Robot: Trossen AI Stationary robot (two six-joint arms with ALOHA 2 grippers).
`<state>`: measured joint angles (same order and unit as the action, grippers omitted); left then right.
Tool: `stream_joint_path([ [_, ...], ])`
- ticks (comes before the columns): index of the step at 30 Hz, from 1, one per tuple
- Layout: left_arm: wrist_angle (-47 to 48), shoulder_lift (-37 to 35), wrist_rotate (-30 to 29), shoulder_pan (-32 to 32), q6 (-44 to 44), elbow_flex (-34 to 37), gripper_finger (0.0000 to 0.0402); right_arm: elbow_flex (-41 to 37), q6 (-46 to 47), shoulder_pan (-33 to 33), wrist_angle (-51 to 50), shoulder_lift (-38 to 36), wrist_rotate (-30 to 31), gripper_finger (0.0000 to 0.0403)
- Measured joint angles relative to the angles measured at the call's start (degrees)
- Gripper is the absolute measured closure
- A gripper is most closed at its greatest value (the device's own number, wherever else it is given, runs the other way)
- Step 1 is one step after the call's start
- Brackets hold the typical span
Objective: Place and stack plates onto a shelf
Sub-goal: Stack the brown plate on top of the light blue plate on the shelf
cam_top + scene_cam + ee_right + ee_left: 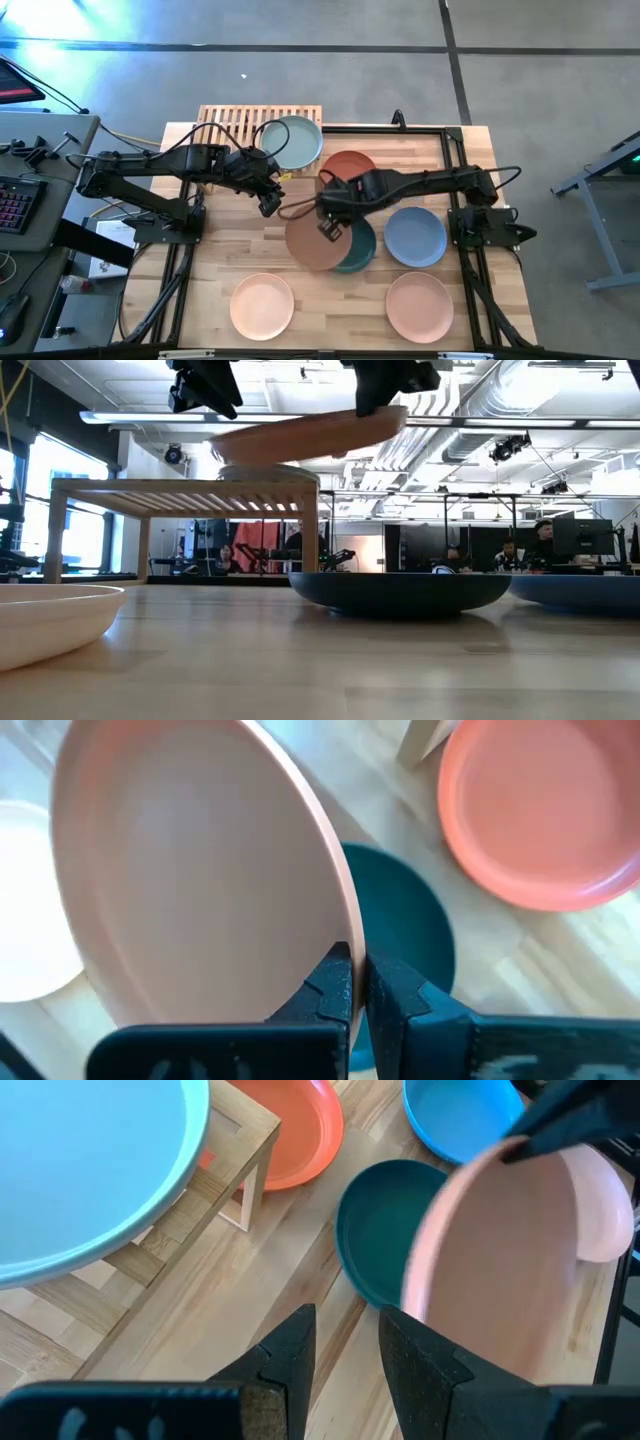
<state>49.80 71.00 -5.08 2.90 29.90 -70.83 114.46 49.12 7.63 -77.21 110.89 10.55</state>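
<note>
Across the plank table [215, 265] the work is laid out around the shelf [235, 117], a low slatted rack set at the far edge, left of centre. One sage plate [293, 141] is already seated on its right half; the left half of the slats is bare and gives the most open room for a further plate.

Loose plates are spread over the table: a terracotta plate [350, 163] just beside the shelf, a dark teal plate [362, 255], a light blue plate [415, 237], and two pale plates [262, 305] at the near edge. All are judged stiff, light and matte, with low rims that offer the only practical hold; a pinch at the rim leaves the disc free to tilt or swing.

A tan plate [312, 240] is carried clear of the table, above the teal plate and roughly level with the shelf top. It is gripped at its rim by the right gripper [356, 982], whose fingers are clamped tight on the thin edge.

Between shelf and tan plate the left gripper [346, 1345] hangs with its fingers released and nothing between them. Its closeness to the plate's path is judged the main collision risk, with the shelf's front edge second.
</note>
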Motion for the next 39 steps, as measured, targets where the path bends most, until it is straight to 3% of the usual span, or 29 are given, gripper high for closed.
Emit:
stream_joint_path([
  [17,-0.1,0.0,0.0,0.0,0.1,0.0,0.0302,0.7,-7.2,-8.0,1.4,0.0,-0.7,0.0403],
  [39,-0.4,3.7,-0.8,0.1,0.0,0.0,0.0302,0.7,-9.1,-9.1,6.4,-2.8,-2.7,0.0403],
])
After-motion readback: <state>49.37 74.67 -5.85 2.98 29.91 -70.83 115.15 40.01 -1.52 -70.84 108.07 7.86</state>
